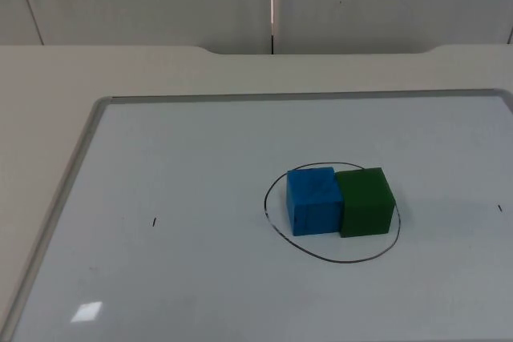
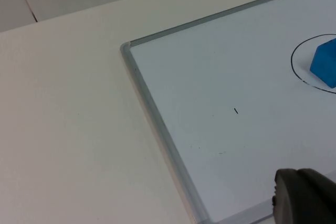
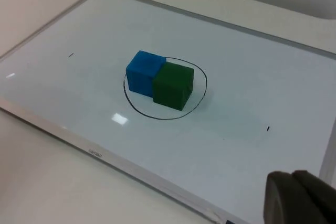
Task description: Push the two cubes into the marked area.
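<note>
Matte blue cube (image 1: 313,199) and green cube (image 1: 365,201) touch side by side inside the hand-drawn oval outline (image 1: 276,226) on a glossy, metal-framed whiteboard (image 1: 88,130). Left claw (image 2: 307,198), right claw (image 3: 296,198): opening cannot be told; both clear of the cubes.

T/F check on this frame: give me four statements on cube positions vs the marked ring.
1. The blue foam cube and the green foam cube touch side by side. True.
2. Both cubes sit inside the black hand-drawn ring. True.
3. The green cube is stacked on the blue one. False: both rest on the framed whiteboard.
4. The ring is drawn at the board's corner. False: it lies well inside the frame.
</note>
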Controlling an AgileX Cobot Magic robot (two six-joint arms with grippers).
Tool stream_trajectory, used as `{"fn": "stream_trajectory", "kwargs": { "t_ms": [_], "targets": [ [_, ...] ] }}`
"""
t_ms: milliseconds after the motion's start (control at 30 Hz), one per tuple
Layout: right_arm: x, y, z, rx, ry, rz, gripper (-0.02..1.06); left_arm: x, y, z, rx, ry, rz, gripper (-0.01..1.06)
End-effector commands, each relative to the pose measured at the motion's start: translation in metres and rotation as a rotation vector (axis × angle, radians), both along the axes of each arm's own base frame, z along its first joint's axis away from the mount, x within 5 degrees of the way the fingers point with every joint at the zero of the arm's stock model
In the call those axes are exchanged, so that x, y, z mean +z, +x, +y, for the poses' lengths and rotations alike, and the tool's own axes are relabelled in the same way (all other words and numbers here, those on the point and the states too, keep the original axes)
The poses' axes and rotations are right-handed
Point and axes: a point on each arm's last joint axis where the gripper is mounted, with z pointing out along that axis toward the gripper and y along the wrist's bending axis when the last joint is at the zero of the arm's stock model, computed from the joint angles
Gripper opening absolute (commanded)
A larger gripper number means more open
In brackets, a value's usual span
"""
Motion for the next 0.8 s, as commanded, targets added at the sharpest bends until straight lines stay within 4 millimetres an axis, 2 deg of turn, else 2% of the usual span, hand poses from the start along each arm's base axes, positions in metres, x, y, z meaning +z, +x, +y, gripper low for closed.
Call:
{"fn": "stream_trajectory", "kwargs": {
  "t_ms": [0, 767],
  "targets": [
    [-0.0008, -0.0009, 0.0000, 0.006, -0.007, -0.002, 0.00, -0.0022, 0.0002, 0.0004, 0.006, 0.003, 0.005, 0.00],
    [-0.0040, 0.0017, -0.0023, -0.048, 0.015, 0.023, 0.00, -0.0022, 0.0002, 0.0004, 0.006, 0.003, 0.005, 0.00]
  ]
}}
